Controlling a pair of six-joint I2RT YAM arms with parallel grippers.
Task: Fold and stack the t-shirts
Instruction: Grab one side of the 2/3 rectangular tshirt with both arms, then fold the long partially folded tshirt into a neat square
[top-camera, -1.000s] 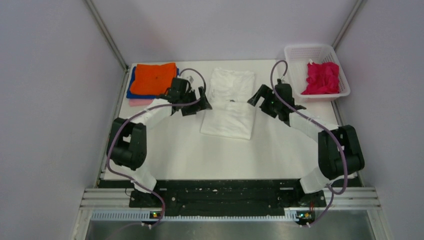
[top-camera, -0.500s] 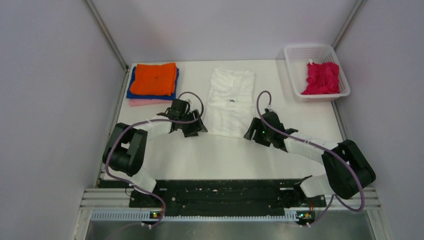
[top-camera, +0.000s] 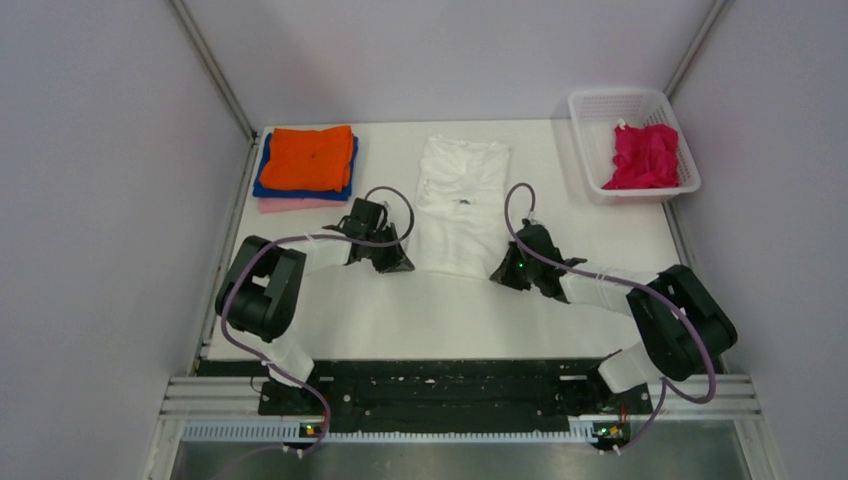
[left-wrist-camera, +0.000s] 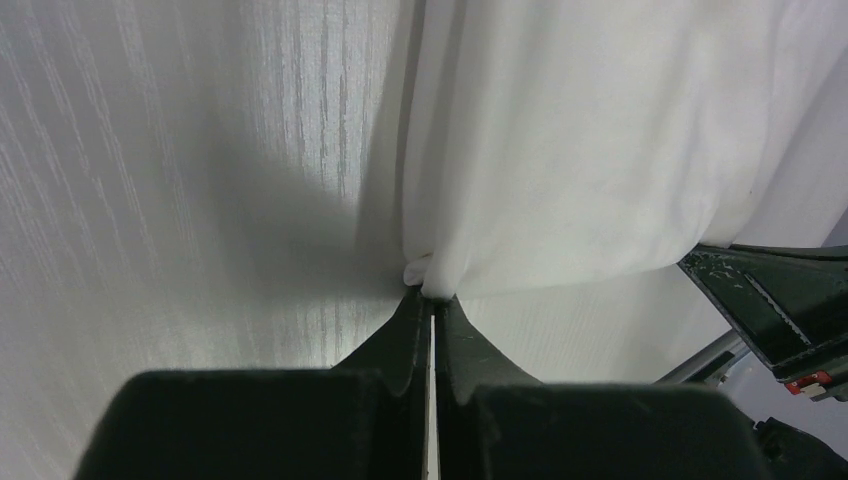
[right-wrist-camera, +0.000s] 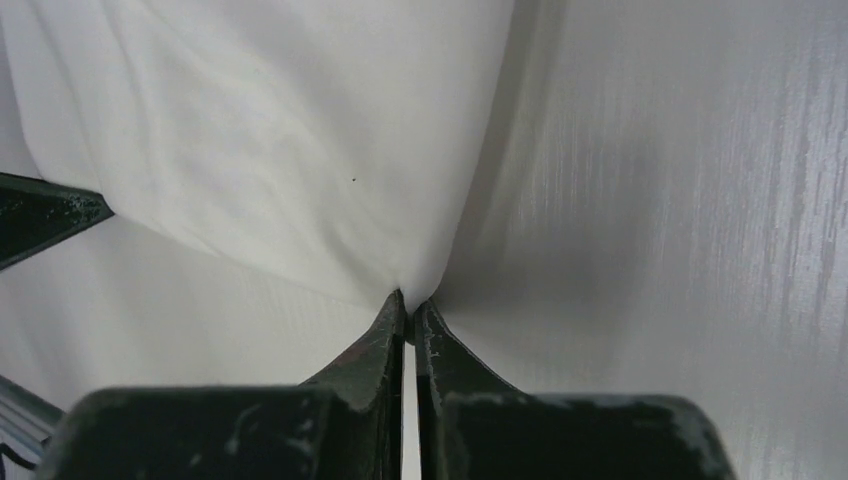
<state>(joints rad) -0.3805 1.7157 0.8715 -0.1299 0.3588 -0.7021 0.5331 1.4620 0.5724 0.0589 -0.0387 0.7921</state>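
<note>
With three shirts (top-camera: 308, 160) stacked and a magenta one (top-camera: 645, 155) waiting, my left gripper (left-wrist-camera: 430, 300) and right gripper (right-wrist-camera: 408, 300) pinched near corners of the white shirt (top-camera: 460, 205).

White plastic mesh basket (top-camera: 586, 130) stands at the far right corner of the white table (top-camera: 450, 310) (close to the right wall (top-camera: 780, 150)); a metal rail (top-camera: 450, 432) spans the near edge

soft matt cloth t-shirt (left-wrist-camera: 580, 150), finely streaked tabletop (left-wrist-camera: 150, 200)

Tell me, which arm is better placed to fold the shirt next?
Neither: the left fingers pinch the near left corner of the white shirt, the right fingers its near right corner, so both likely lift together.
</note>
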